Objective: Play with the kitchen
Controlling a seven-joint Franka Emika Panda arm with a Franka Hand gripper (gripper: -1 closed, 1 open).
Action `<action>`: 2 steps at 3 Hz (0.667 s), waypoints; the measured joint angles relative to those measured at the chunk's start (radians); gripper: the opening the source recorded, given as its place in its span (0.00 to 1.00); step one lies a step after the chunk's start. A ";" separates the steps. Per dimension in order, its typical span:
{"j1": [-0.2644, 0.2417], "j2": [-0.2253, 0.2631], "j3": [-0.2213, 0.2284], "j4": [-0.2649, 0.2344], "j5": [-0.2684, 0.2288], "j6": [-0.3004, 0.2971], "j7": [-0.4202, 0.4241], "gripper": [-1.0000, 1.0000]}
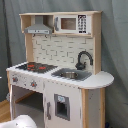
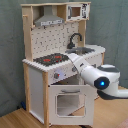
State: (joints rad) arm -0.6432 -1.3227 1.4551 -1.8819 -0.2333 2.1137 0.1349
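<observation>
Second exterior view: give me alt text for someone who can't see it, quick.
A white robot arm with a glowing blue light reaches from the second exterior view's right toward the front edge of a white and light-wood toy kitchen, just above its windowed oven door. On the counter are a red-ringed black hob, a sink and a black faucet.
</observation>
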 joint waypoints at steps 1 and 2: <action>0.039 0.043 -0.026 -0.064 0.015 -0.031 -0.086 1.00; 0.079 0.084 -0.055 -0.117 0.027 -0.065 -0.176 1.00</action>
State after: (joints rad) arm -0.5638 -1.2383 1.4000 -1.9985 -0.2061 2.0489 -0.0412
